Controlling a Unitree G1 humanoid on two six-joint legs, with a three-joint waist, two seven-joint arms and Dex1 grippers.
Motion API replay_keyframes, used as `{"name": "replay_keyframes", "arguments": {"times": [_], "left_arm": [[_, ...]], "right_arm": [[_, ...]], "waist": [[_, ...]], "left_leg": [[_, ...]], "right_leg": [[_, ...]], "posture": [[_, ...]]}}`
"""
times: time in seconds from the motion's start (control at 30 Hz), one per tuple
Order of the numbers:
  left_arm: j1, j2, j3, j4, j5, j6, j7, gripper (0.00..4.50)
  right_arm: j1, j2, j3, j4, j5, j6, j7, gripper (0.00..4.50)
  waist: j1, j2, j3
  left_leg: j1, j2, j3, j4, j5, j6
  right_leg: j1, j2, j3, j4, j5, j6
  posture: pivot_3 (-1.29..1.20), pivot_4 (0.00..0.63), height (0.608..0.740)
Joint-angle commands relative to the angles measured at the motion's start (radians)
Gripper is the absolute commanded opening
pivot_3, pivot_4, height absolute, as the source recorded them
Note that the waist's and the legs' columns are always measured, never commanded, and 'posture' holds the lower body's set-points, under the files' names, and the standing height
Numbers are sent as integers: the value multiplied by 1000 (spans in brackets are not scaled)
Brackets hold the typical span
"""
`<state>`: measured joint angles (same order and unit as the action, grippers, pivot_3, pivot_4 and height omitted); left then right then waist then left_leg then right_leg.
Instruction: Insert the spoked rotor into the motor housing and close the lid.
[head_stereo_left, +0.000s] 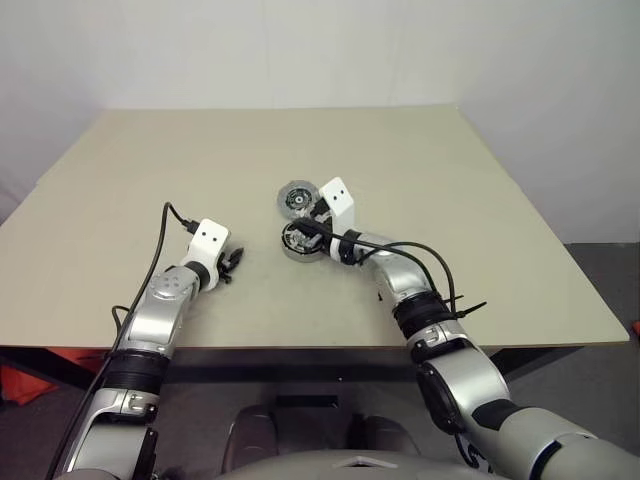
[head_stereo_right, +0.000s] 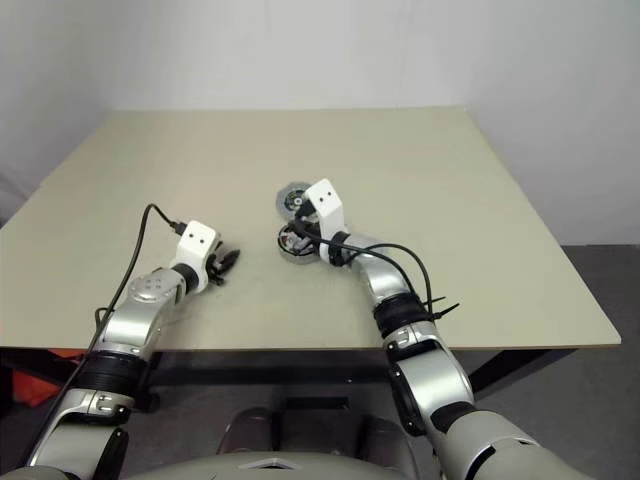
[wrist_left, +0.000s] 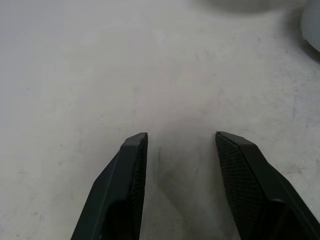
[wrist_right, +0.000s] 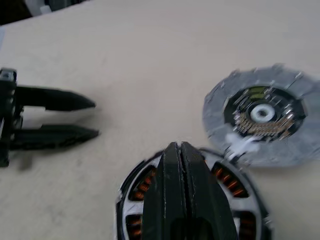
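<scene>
The spoked rotor (wrist_right: 129, 206), black-rimmed with silver spokes, lies inside the motor housing (head_stereo_left: 292, 250), with copper windings showing between the spokes. The lid (wrist_right: 260, 114), a grey disc with a dark centre, lies flat and open on the far side of the housing, joined to its rim. My right gripper (wrist_right: 179, 146) is shut with nothing in it. It hovers right over the middle of the rotor, and I cannot tell whether it touches. My left gripper (wrist_left: 181, 137) is open and holds nothing. It rests low over the table to the left of the housing (head_stereo_left: 235, 262).
The beige table (head_stereo_left: 450, 200) spreads wide on all sides of the housing. Its front edge runs just under my forearms. Black cables loop off both wrists, and a white wall stands behind.
</scene>
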<state>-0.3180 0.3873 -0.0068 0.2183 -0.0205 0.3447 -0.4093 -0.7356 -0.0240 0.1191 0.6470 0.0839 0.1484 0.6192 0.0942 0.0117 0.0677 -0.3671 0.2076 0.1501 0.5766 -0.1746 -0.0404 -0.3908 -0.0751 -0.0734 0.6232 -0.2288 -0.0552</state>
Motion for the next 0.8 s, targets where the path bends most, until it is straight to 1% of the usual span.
{"name": "replay_keyframes", "arguments": {"times": [0.03, 0.27, 0.43, 0.53, 0.6, 0.8], "left_arm": [[-14, 7, 9, -19, 1, -17, 3, 2273], [-9, 9, 12, -24, 1, -15, 5, 2273], [-6, 14, 18, -31, -1, -11, 6, 2273], [-6, 13, 16, -30, 0, -11, 6, 2273], [-9, 10, 14, -27, 0, -12, 7, 2273], [-11, 7, 12, -26, 1, -13, 8, 2273]], "right_arm": [[-34, 13, -18, -44, 22, -27, -2, 22], [5, 24, 21, 74, -39, -47, -33, 22], [-9, 11, 5, 176, -66, -63, -105, 22], [-30, 5, -9, 183, -51, -79, -104, 22], [-37, 7, -15, 177, -42, -87, -97, 22], [-50, 22, -35, 102, -1, -91, -63, 22]], "waist": [[0, 0, 0], [0, 0, 0], [-1, 0, 0], [1, 0, 0], [2, 0, 0], [2, 0, 0]], "left_leg": [[0, 0, 0, 0, 0, 0], [0, 0, 0, 0, 0, 0], [2, 0, 0, 0, 0, 0], [7, 0, 0, 0, 0, 0], [8, 0, 0, 0, 0, 0], [7, 0, 0, 0, 0, 0]], "right_leg": [[0, 0, 0, 0, 0, 0], [0, 0, 0, 0, 0, 0], [2, 0, 0, 0, 0, 0], [6, 0, 0, 0, 0, 1], [7, 0, 0, 0, -4, 7], [6, 0, 1, 0, -3, 6]], "posture": [[0, 0, 740], [0, 0, 740], [0, 0, 740], [0, 0, 740], [0, 0, 740], [0, 0, 740]]}}
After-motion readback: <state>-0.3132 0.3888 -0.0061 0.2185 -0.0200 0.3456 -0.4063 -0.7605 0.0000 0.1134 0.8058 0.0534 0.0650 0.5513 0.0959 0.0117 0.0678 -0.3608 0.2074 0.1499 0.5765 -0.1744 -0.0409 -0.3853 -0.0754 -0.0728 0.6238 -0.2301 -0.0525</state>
